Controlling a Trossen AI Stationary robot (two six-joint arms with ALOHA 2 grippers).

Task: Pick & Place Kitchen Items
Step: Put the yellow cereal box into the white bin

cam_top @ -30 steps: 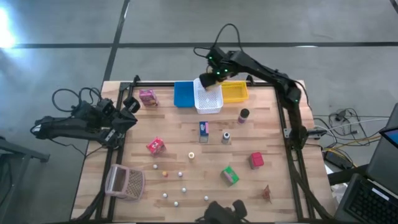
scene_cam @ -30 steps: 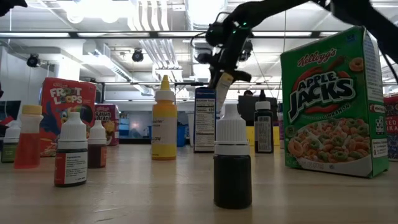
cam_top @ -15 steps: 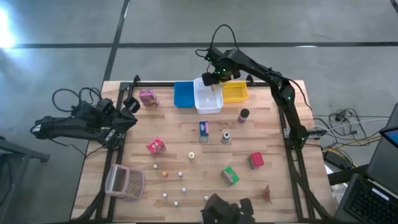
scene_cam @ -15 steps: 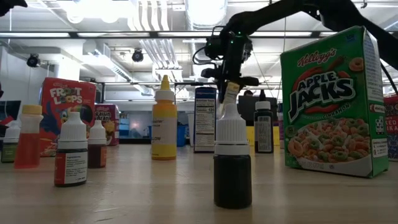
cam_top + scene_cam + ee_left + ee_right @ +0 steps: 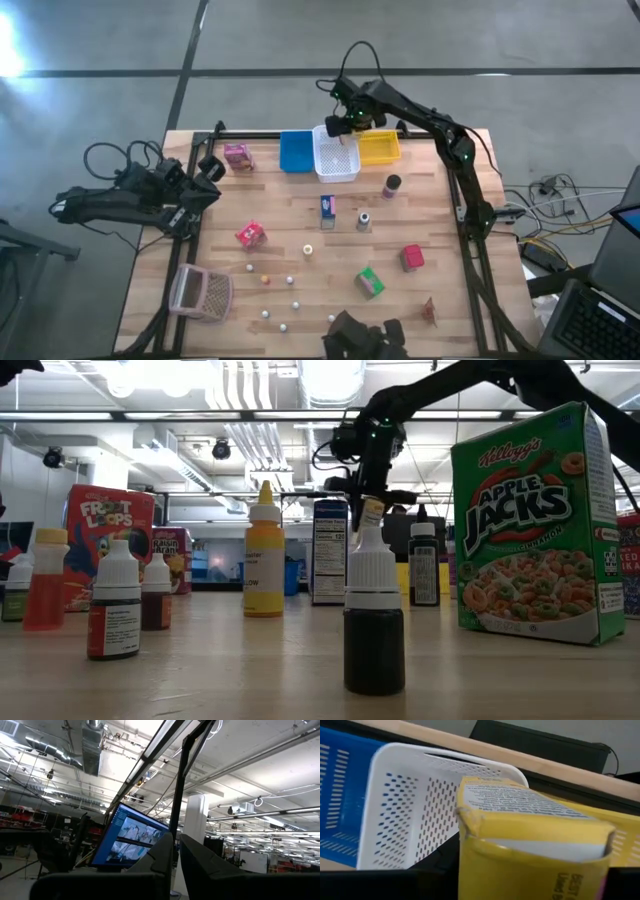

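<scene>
yellow box held over the white bin

at the table's left edge the left arm rests, its left gripper (image 5: 207,178) with fingers (image 5: 165,857) pressed together on nothing, pointing up into the room. just inside that edge, at the far side, stands a pink box (image 5: 238,156). nearer the front lies the pinkish mesh basket (image 5: 203,292), tipped on its side. a red box (image 5: 250,235) sits between them, out on the wood, and small bottles with white and yellowish caps (image 5: 266,313) are scattered near the basket and toward the front middle.

along the far edge three bins stand side by side, touching: the blue bin (image 5: 295,151), the white bin (image 5: 336,160) and the yellow bin (image 5: 379,149). the right gripper (image 5: 345,127) hangs over the white bin's far rim, its fingers closed on a yellow box (image 5: 530,845); from the wrist, the box shows above the white bin's perforated wall (image 5: 420,810), clear of it.

in the middle of the table stand a blue box (image 5: 327,206) and, just beside it, a grey little jar (image 5: 364,220). a dark jar (image 5: 392,185) stands nearer the yellow bin. to the right and toward the front lie a green box (image 5: 370,282) and another red box (image 5: 412,258), well apart from the bins.
</scene>
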